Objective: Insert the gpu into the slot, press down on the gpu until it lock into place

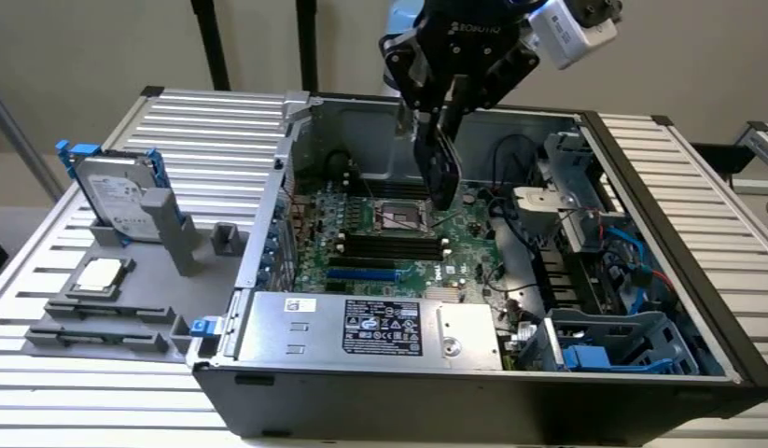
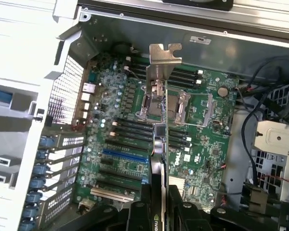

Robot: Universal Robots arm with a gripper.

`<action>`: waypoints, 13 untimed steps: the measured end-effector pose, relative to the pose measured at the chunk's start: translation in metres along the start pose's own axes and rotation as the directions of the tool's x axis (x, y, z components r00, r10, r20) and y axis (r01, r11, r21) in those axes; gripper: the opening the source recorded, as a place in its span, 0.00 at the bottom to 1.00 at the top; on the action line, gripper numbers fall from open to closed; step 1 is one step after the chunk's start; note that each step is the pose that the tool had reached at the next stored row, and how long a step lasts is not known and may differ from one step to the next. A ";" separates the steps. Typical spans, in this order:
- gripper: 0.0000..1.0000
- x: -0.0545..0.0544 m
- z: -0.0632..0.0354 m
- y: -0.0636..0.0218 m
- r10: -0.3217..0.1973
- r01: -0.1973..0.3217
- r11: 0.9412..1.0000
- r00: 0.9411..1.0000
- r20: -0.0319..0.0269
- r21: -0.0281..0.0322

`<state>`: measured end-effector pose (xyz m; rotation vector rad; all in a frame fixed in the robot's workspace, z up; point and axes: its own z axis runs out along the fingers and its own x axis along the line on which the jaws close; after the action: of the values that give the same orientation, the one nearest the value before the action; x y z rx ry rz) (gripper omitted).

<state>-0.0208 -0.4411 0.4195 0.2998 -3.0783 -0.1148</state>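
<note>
My gripper (image 1: 443, 105) hangs over the open computer case and is shut on the gpu (image 1: 442, 166), a thin black card held on edge above the motherboard. The card's lower end floats over the processor socket area, clear of the board. In the wrist view the gpu (image 2: 160, 144) shows edge-on between my fingers (image 2: 145, 214), with its silver bracket (image 2: 164, 53) at the far end. The slot (image 1: 362, 275) is a bright blue strip on the green board, nearer the power supply than the card is. In the wrist view the slot (image 2: 125, 155) lies off to one side of the card's edge.
A silver power-supply box (image 1: 371, 327) fills the case's near side. Black memory slots (image 1: 390, 245) run between the processor socket (image 1: 402, 217) and the blue strip. Cables and a drive cage (image 1: 595, 261) crowd the exterior view's right. A hard drive with blue rails (image 1: 116, 196) stands outside the case.
</note>
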 end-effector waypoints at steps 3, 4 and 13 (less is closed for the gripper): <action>0.26 0.000 0.0002 0.0000 -0.055 0.055 0.998 0.998 -0.004 0.002; 0.26 0.000 0.0002 0.0000 -0.072 0.072 0.997 0.997 -0.005 0.003; 0.26 0.000 0.0007 -0.0001 -0.234 0.234 0.972 0.972 -0.018 0.007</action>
<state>-0.0208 -0.4412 0.4188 0.6609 -3.0144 -0.1051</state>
